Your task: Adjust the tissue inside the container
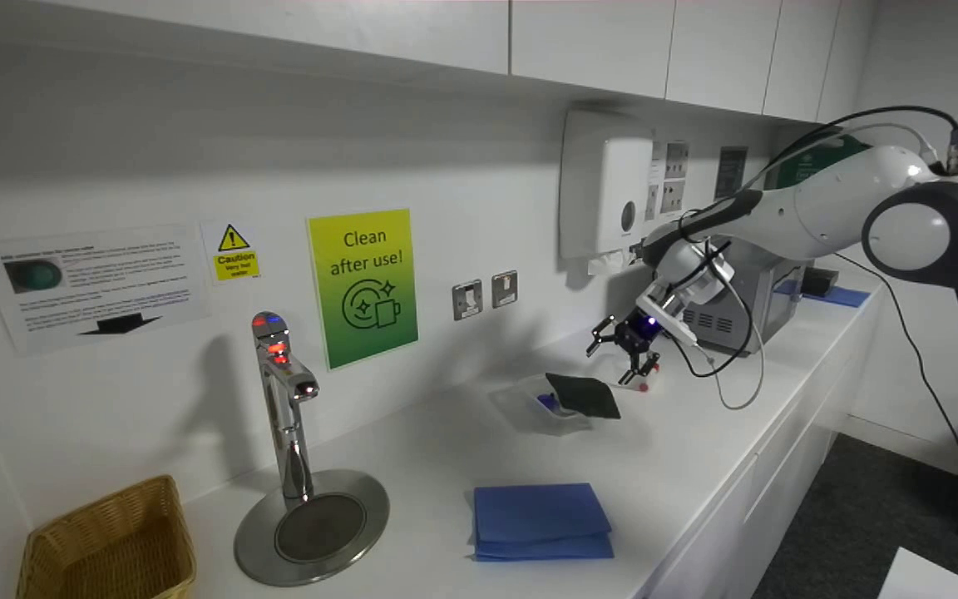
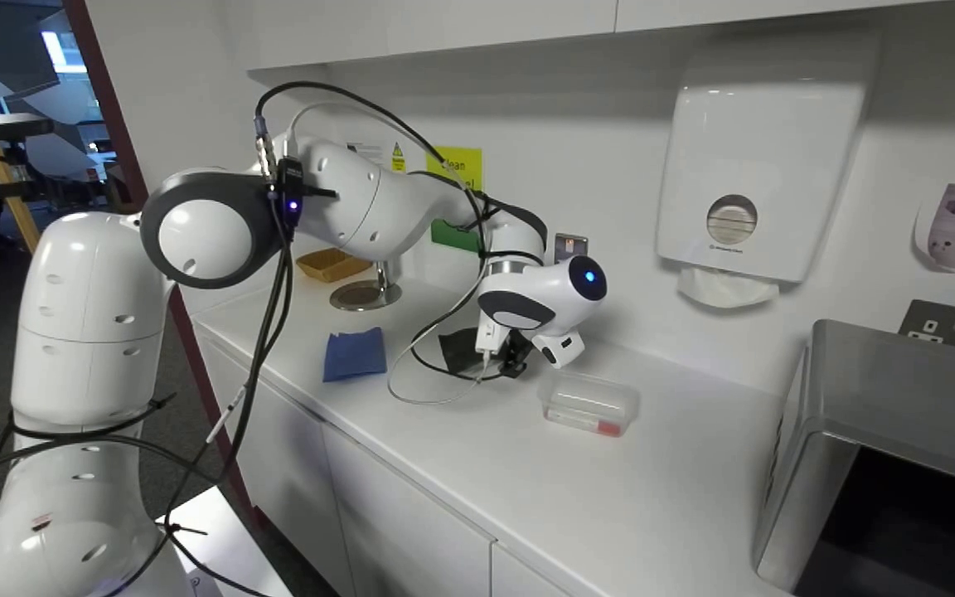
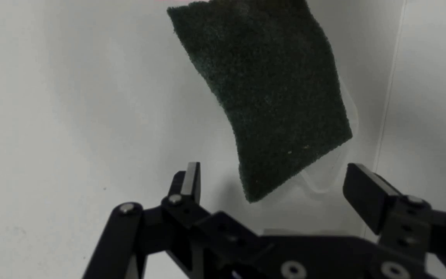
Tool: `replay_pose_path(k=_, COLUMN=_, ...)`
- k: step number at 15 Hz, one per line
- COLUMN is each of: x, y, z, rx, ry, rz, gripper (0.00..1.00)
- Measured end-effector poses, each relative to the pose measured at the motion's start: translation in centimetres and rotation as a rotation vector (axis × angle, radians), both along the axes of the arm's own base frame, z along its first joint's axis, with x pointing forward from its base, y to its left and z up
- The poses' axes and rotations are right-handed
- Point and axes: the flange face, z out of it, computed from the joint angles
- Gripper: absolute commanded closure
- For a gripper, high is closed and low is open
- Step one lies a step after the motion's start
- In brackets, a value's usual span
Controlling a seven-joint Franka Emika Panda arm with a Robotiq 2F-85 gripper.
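Observation:
A dark green, flat, rough pad (image 1: 585, 395) lies tilted across the top of a clear plastic container (image 1: 569, 426) on the white counter. A bit of something blue shows inside that container. The pad also shows in the wrist view (image 3: 273, 85), with a clear container corner (image 3: 319, 184) under it, and partly in an exterior view (image 2: 459, 352). No crumpled white tissue and no black tray show; they are hidden or out of view. My gripper (image 1: 608, 366) is open and empty, above and beside the pad. In the wrist view its fingers (image 3: 273, 166) stand apart, either side of the pad's near corner.
A clear tub (image 2: 589, 402) with something red stands near the gripper. A blue folded cloth (image 1: 541, 524), a tap (image 1: 286, 416), a woven basket (image 1: 105, 557) and a grey microwave (image 2: 884, 398) stand on the counter. A white dispenser (image 2: 763, 157) hangs on the wall.

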Motion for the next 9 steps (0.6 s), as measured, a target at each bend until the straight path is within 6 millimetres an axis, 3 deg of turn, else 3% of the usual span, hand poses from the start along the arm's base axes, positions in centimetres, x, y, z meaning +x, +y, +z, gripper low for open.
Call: replay_pose_path(k=9, x=0.2, y=0.8, z=-1.6, rx=0.012, ry=0.027, rz=0.008, gripper=0.0)
